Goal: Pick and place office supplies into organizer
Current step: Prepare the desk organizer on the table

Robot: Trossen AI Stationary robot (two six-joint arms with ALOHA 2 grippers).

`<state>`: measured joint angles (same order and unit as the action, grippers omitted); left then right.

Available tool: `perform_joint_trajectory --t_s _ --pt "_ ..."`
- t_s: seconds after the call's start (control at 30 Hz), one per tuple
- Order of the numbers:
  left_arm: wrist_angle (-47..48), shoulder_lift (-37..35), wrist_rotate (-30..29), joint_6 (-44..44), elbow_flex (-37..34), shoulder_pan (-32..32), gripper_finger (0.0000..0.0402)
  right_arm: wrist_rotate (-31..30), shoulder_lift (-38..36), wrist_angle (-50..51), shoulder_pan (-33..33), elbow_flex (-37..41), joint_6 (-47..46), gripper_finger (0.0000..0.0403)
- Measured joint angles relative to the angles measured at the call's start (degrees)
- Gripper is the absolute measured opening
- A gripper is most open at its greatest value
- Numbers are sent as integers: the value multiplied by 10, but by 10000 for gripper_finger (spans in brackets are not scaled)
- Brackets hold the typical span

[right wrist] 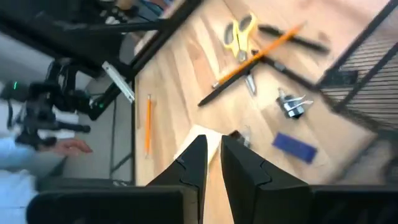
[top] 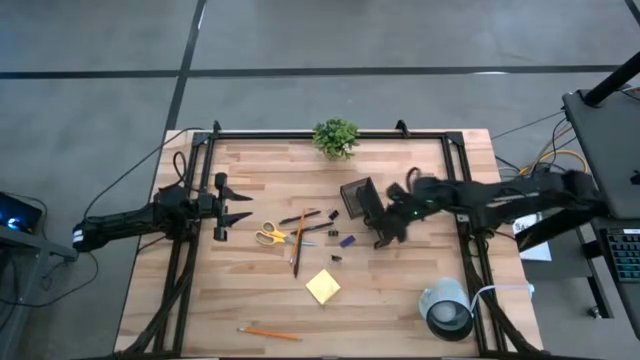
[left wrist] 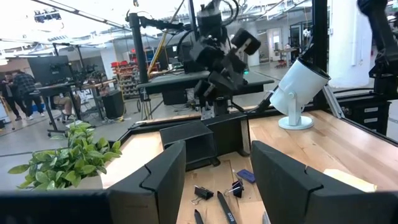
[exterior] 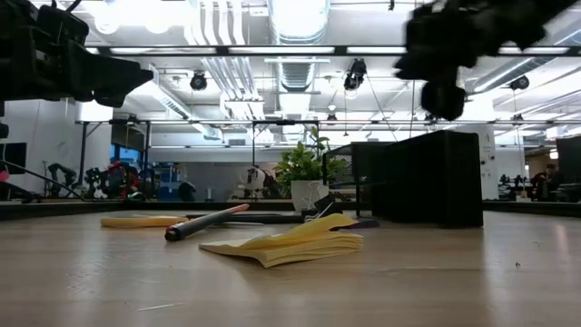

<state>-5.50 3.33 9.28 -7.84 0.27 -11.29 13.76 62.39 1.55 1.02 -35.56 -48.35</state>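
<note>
Bare wood separates the sticky-note pad [top: 322, 286] from the lone pencil [top: 269, 332].

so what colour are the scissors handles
Yellow; the scissors show best in the right wrist view, also in the high view.

Left arm stretched in low from the left edge, wrist level, left gripper [top: 238, 208] parked with fingers [left wrist: 163, 177] partly open, nothing between them. Right arm reaching in from the right edge, elbow bent, wrist tipped downward, right gripper [top: 385, 238] hovering with fingers [right wrist: 194, 163] drawn nearly together, only a slim gap showing, nothing pinched.
</note>
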Motion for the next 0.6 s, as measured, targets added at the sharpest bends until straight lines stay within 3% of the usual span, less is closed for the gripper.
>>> perform_joint_trajectory --t_s 0.17,0.3,0.47,0.6 --pt "0 0 0 0 0 0 167 98 118 153 -1 -149 -71 38" --pt "0 0 0 0 0 0 167 129 176 387 -28 -284 -56 38" --pt "0 -1 0 0 0 0 167 32 248 680 -81 -453 -31 38" --pt "0 0 0 0 0 0 167 -75 304 736 -138 -539 -58 38"
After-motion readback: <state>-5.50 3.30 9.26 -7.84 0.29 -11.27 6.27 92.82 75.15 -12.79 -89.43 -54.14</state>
